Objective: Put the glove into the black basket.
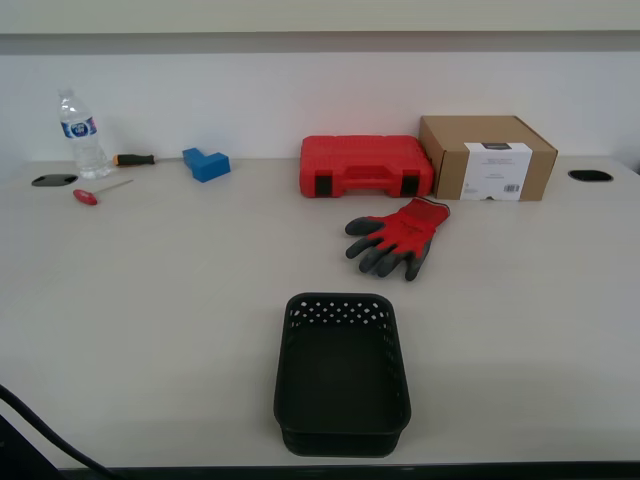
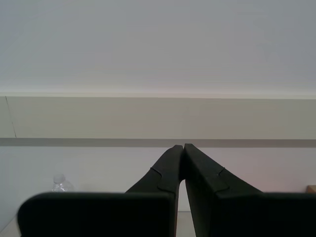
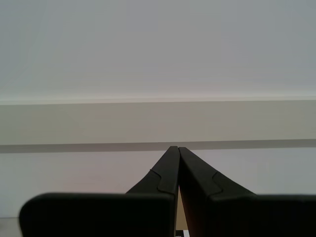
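The red knit glove with dark grey fingertips lies flat on the table, right of centre in the exterior view, in front of the red case. The black perforated basket stands empty near the table's front edge, closer than the glove. Neither gripper shows in the exterior view. My first gripper is shut and empty, pointing at the far wall. My second gripper is shut and empty too, pointing at the wall, with the water bottle low in its view.
A red plastic tool case and a cardboard box stand behind the glove. At the exterior view's left lie a water bottle, a blue block and two screwdrivers. A black cable crosses the near corner on that side.
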